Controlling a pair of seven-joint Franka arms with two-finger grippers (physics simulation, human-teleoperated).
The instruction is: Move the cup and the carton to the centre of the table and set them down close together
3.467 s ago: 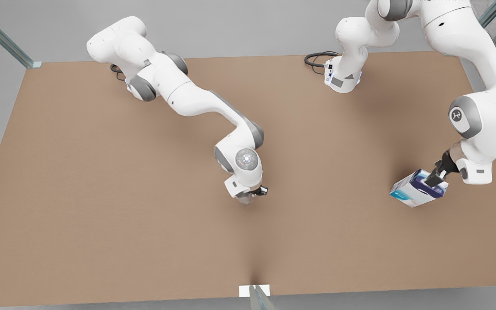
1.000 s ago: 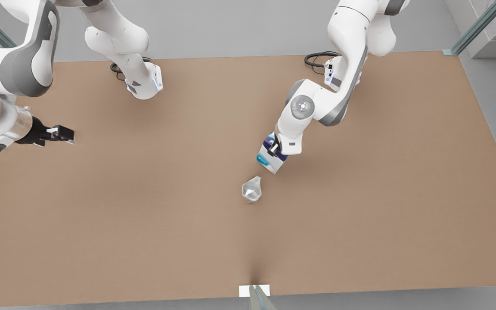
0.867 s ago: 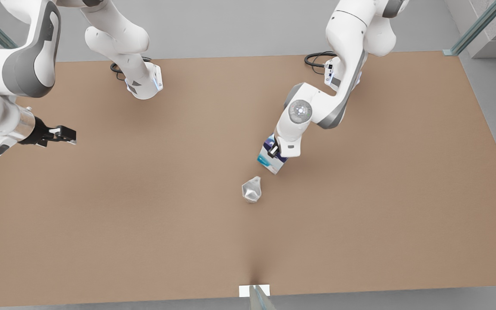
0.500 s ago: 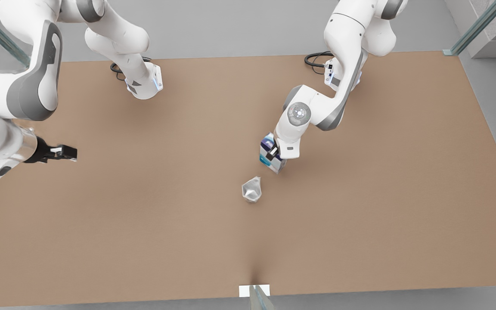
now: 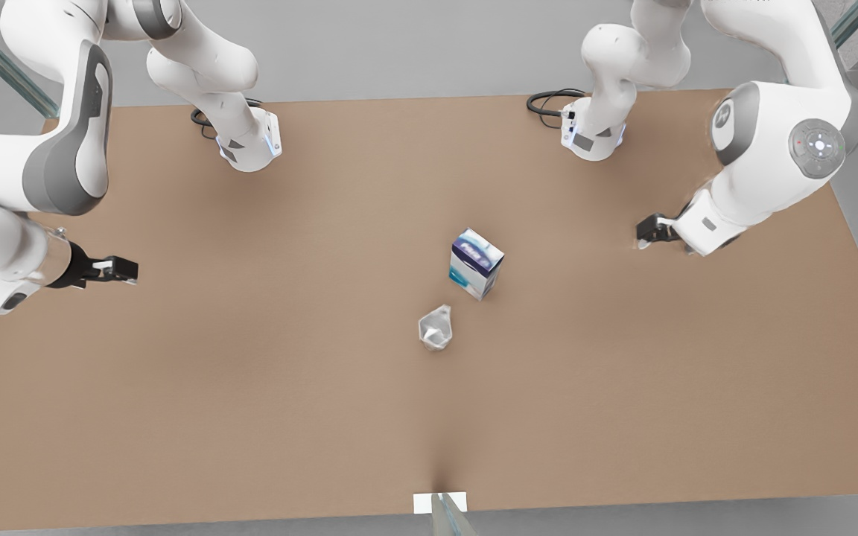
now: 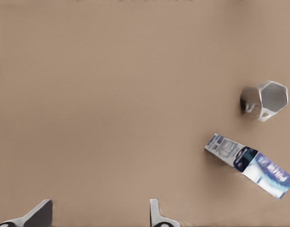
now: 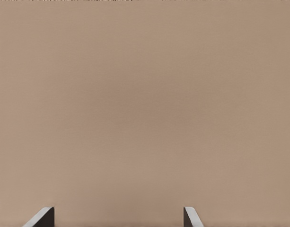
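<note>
1. Small silvery-grey faceted cup (image 5: 436,329) is sitting on the plain matte light brown bench (image 5: 250,387), near the middle.
2. Small white carton with dark blue panels and a teal band (image 5: 476,263) is standing upright on the bench just beside the cup, on the far side toward the front view's right; the two are close but apart.
3. In the left wrist view, cup (image 6: 264,99) and carton (image 6: 249,164) are showing off to the right of the fingertips (image 6: 39,213).
4. Left gripper (image 5: 122,269) is hovering near the bench's edge on the front view's left, fingers spread wide, holding nothing.
5. Right gripper (image 5: 646,231) is hovering on the front view's right, well apart from the carton; the right wrist view is showing its fingertips (image 7: 191,217) spread wide over bare bench, holding nothing.
</note>
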